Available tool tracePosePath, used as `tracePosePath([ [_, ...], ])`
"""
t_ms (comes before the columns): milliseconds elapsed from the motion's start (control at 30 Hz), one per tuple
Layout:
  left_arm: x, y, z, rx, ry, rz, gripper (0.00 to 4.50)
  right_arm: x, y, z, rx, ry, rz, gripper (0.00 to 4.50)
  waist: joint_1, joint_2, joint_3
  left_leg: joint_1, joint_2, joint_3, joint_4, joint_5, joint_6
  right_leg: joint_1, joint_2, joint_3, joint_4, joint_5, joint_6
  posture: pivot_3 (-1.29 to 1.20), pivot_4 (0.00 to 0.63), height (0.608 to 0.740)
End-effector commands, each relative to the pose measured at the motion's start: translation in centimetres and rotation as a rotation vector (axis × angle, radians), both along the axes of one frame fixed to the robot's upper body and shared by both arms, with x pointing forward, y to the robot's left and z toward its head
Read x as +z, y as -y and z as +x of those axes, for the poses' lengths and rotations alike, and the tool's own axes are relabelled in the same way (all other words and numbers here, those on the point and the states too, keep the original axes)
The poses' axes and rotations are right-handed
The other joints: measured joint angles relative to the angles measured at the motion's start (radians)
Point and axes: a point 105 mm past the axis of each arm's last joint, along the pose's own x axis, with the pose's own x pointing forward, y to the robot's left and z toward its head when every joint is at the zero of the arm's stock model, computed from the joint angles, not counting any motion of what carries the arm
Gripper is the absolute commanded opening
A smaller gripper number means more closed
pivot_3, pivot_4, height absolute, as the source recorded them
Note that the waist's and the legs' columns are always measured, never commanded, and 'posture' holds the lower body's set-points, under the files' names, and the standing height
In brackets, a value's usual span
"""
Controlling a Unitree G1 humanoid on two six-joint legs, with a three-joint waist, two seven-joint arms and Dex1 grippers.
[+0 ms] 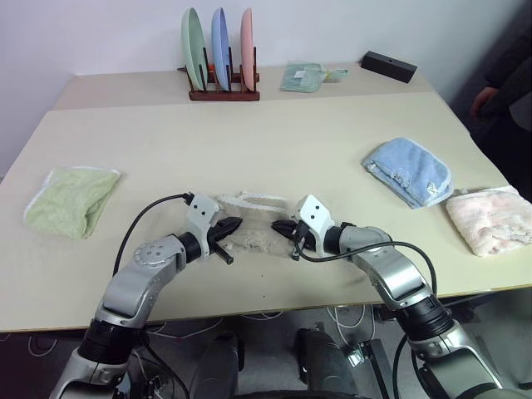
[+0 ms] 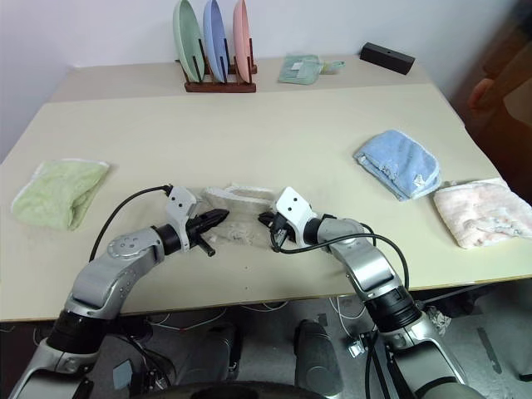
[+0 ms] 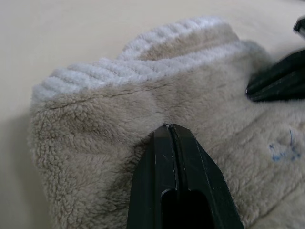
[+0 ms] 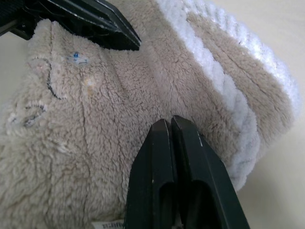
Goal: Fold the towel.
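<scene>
Both grippers, left gripper [image 1: 235, 224] and right gripper [image 1: 280, 227], are clenched with their tips pressed into the towel [image 1: 253, 226], which lies bunched at the table's [image 1: 274, 141] near edge. We judge it soft, light and limp; grasp the white corded edging.

**Layout on the table**

We find the towel [image 1: 253, 220] near the table's [image 1: 274, 145] front edge, between both grippers; a second towel [image 1: 71, 199] by the left edge, two towels [image 1: 409, 170] [image 1: 490, 218] by the right edge, a plate rack [image 1: 221, 58] at the back.
</scene>
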Motion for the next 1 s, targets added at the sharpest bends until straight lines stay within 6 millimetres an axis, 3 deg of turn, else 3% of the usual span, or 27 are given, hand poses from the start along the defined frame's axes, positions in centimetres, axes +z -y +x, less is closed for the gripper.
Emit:
tracePosePath([
  [33, -0.1, -0.8, -0.1, 0.009, 0.017, 0.000, 0.00, 0.4, 0.6, 0.2, -0.006, 0.028, -0.012, 0.10, 0.000, 0.000, 0.000, 0.000, 0.000, 0.000, 0.000, 0.000, 0.000, 0.000, 0.000, 0.000, 0.000, 0.000, 0.000, 0.00, 0.150, 0.740],
  [167, 2.7, -1.7, 0.1, 0.038, 0.092, -0.089, 0.00, 3.6, 0.9, 0.8, -0.015, 0.074, 0.083, 0.10, 0.000, 0.000, 0.000, 0.000, 0.000, 0.000, 0.000, 0.000, 0.000, 0.000, 0.000, 0.000, 0.000, 0.000, 0.000, 0.00, 0.150, 0.740],
  [233, 4.1, -2.7, 0.0, 0.057, 0.139, -0.093, 0.00, 5.0, 1.3, 0.9, -0.020, 0.071, 0.121, 0.62, 0.000, 0.000, 0.000, 0.000, 0.000, 0.000, 0.000, 0.000, 0.000, 0.000, 0.000, 0.000, 0.000, 0.000, 0.001, 0.00, 0.150, 0.740],
  [300, 5.3, -4.1, -0.1, 0.090, 0.188, -0.083, 0.00, 5.9, 1.9, 0.6, -0.015, 0.045, 0.152, 1.30, 0.000, 0.000, 0.000, -0.001, 0.000, 0.000, 0.000, 0.000, 0.000, -0.001, 0.000, 0.000, 0.001, 0.000, 0.001, 0.00, 0.150, 0.740],
  [367, 6.2, -5.9, -0.5, 0.128, 0.231, -0.057, 0.00, 6.6, 2.6, 0.3, -0.028, 0.015, 0.168, 2.26, -0.001, 0.000, 0.000, -0.001, 0.000, -0.001, 0.000, 0.000, 0.000, -0.002, 0.000, 0.000, 0.001, 0.000, 0.001, 0.00, 0.150, 0.740],
  [500, 6.2, -8.0, -1.7, 0.142, 0.263, 0.045, 0.00, 6.6, 3.1, -0.1, -0.063, -0.087, 0.200, 4.28, -0.002, 0.000, 0.001, -0.001, 0.000, 0.000, -0.001, 0.000, 0.000, -0.002, 0.000, 0.000, 0.001, 0.000, 0.000, 0.00, 0.150, 0.740],
  [533, 6.2, -8.3, -2.0, 0.144, 0.267, 0.059, 0.00, 6.3, 3.1, 0.0, -0.090, -0.136, 0.222, 4.45, -0.001, 0.000, 0.001, -0.001, 0.000, 0.000, -0.001, 0.000, 0.000, -0.002, 0.000, 0.000, 0.001, -0.001, -0.002, 0.00, 0.150, 0.740],
  [733, 6.2, -7.3, -3.8, 0.062, 0.263, 0.040, 0.00, 4.5, 1.9, 0.5, -0.209, -0.387, 0.344, 4.45, 0.001, 0.000, 0.001, -0.002, 0.000, 0.000, 0.000, 0.000, 0.000, -0.003, 0.000, 0.000, 0.001, -0.002, -0.003, 0.00, 0.150, 0.740],
  [1000, 4.8, -5.7, -5.8, -0.045, 0.189, 0.061, 0.00, 2.1, -0.7, 0.5, -0.190, -0.484, 0.291, 4.45, -0.005, 0.001, 0.001, -0.002, 0.000, 0.000, -0.001, 0.000, 0.000, -0.004, 0.000, 0.000, 0.001, -0.002, -0.003, 0.00, 0.150, 0.740],
])
